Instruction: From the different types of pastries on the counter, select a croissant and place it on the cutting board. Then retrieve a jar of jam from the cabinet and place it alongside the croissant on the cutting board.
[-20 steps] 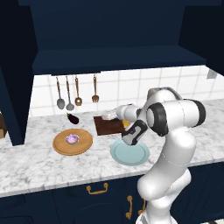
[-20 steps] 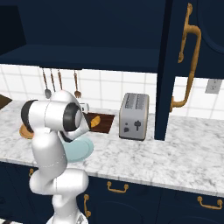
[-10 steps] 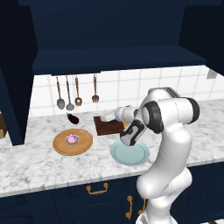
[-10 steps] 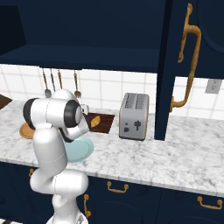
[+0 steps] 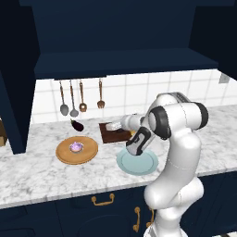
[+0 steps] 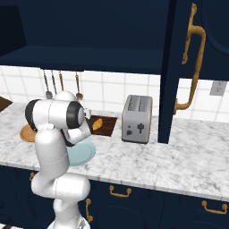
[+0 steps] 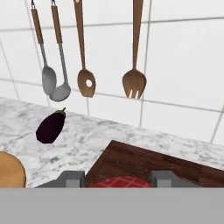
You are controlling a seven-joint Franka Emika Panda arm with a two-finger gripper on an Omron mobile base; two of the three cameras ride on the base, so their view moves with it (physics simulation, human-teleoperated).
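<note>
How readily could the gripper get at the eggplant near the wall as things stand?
Probably yes: the eggplant lies on bare counter just past the cutting board, with nothing between it and the gripper. The hanging utensils end above it. A red-checked thing between the fingers may occupy the gripper.

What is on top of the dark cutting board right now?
The croissant lies on the cutting board. The gripper sits over the board's other end, with something red-checked between its fingers; the arm hides the rest.
</note>
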